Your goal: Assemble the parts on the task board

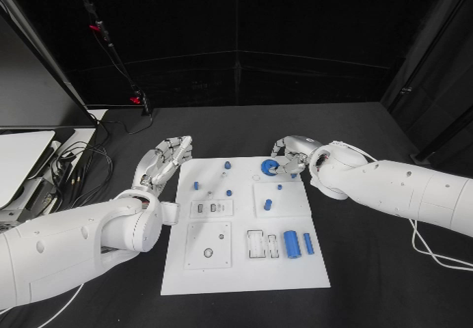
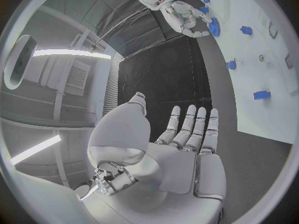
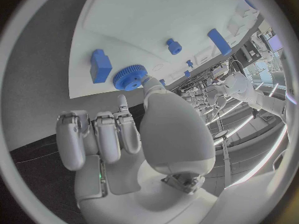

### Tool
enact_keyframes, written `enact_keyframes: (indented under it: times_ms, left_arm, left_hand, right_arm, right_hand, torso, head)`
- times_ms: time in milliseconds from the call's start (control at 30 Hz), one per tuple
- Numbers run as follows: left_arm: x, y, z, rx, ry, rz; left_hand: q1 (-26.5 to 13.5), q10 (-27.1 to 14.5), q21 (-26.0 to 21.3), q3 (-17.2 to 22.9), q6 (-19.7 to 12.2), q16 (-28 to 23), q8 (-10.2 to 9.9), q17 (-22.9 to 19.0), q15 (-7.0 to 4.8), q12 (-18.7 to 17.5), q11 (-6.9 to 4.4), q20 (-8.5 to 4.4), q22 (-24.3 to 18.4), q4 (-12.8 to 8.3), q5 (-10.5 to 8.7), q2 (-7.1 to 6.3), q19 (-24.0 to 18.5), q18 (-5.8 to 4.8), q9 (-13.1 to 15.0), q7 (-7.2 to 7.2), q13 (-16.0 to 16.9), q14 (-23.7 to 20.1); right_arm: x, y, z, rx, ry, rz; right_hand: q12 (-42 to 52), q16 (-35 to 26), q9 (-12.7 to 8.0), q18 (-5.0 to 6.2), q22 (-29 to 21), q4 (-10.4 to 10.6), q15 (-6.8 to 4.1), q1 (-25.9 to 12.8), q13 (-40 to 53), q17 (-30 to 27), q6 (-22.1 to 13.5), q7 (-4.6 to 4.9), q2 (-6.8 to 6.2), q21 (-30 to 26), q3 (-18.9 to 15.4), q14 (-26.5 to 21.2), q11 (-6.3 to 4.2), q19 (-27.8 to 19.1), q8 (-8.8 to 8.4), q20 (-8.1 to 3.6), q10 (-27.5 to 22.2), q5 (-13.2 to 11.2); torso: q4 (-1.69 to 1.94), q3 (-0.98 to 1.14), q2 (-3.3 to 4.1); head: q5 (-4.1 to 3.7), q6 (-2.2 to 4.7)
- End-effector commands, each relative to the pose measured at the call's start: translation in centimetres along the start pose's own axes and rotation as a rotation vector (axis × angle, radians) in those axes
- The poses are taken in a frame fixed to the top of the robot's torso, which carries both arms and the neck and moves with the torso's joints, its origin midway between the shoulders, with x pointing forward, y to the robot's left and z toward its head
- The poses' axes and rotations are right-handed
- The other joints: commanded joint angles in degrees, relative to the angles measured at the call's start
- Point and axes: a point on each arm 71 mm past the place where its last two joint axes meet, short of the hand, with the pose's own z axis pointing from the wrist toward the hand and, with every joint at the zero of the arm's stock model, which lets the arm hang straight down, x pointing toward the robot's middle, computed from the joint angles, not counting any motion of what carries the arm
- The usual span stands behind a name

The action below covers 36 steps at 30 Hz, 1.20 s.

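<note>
The white task board lies in the middle of the black table. A blue gear sits flat near its far edge. My right hand is beside the gear with its fingers curled in, and its thumb tip touches the gear's rim. Small blue pegs stand on the far half. Two blue cylinders lie on the near right. My left hand hovers at the board's far left corner, fingers straight and apart, holding nothing.
Inset plates with slots and holes occupy the board's near half. Cables and a pale device lie at the table's left. A stand with red clips rises at the far left. Bare black table surrounds the board.
</note>
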Motion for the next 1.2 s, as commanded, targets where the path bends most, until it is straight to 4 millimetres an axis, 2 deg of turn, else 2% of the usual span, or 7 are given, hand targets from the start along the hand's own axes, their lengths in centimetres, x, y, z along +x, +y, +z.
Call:
enact_keyframes:
  times_ms: [33, 367, 700, 1200]
  left_arm:
    - [0.08, -1.84, -0.2, 0.248, 0.01, -0.002]
    - [0.07, -1.83, -0.19, 0.247, 0.01, -0.002]
    - [0.05, -1.82, -0.18, 0.246, 0.008, -0.001]
    - [0.03, -1.82, -0.18, 0.244, 0.008, -0.001]
  left_hand:
    - [0.0, 0.5, 0.25, -0.43, 0.27, 0.28, -0.02, 0.02, 0.29, 0.38, 0.07, 0.48, 0.05, 0.06, 0.26, 0.58, -0.07, 0.44, -0.06, 9.18, 0.01, -0.03]
    - [0.04, 0.5, 0.27, -0.47, 0.26, 0.28, -0.02, 0.02, 0.29, 0.38, 0.07, 0.48, 0.06, 0.05, 0.37, 0.63, -0.07, 0.44, -0.06, 9.18, 0.01, -0.03]
    - [0.04, 0.5, 0.27, -0.47, 0.26, 0.28, -0.02, 0.02, 0.29, 0.38, 0.07, 0.48, 0.06, 0.05, 0.37, 0.63, -0.07, 0.44, -0.06, 9.18, 0.01, -0.03]
    - [0.15, 0.5, 0.31, -0.52, 0.25, 0.3, -0.03, 0.02, 0.29, 0.4, 0.07, 0.48, 0.08, 0.04, 0.58, 0.77, -0.07, 0.44, -0.07, 9.19, 0.0, -0.03]
  right_arm:
    - [0.09, 0.07, 0.09, 0.006, 0.022, -0.011]
    - [0.3, 0.07, 0.24, 0.017, 0.044, -0.014]
    - [0.54, 0.26, 0.41, 0.02, 0.062, -0.016]
    - [0.58, 0.43, 0.37, 0.014, 0.041, -0.011]
  right_hand:
    - [0.15, 0.14, -0.26, -0.41, 15.08, 0.05, -0.28, 0.21, 15.07, 15.08, 0.91, 1.21, 0.1, 0.16, 0.34, 5.96, -0.05, 5.97, -0.58, -0.09, 6.07, -0.41]
    - [0.15, 0.14, -1.04, -0.41, 15.08, 0.01, -0.5, 0.0, 15.07, 15.08, 2.48, 1.06, 0.2, 0.16, 0.54, 5.96, -0.21, 5.97, -1.76, -0.33, 6.07, -0.53]
    - [0.15, 0.14, -2.14, -0.41, 15.08, -0.13, -0.79, 0.02, 15.07, 15.08, 3.73, 0.75, 0.63, 0.16, 0.87, 5.96, -0.49, 5.97, -3.79, -0.6, 6.07, -0.63]
    - [0.15, 0.14, -4.74, -0.41, 15.08, -1.46, -2.53, 2.23, 15.07, 15.08, 11.14, -1.3, 2.99, 0.16, 2.82, 5.96, -2.38, 5.97, -9.62, -2.27, 6.07, -0.84]
  torso:
    - [0.03, 0.0, 0.0]
    - [-0.01, 0.02, 0.01]
    - [0.03, 0.03, 0.01]
    - [-0.03, 0.03, 0.01]
  head:
    - [0.09, -0.07]
    - [0.32, -0.26]
    - [0.45, -0.44]
    - [0.64, -0.65]
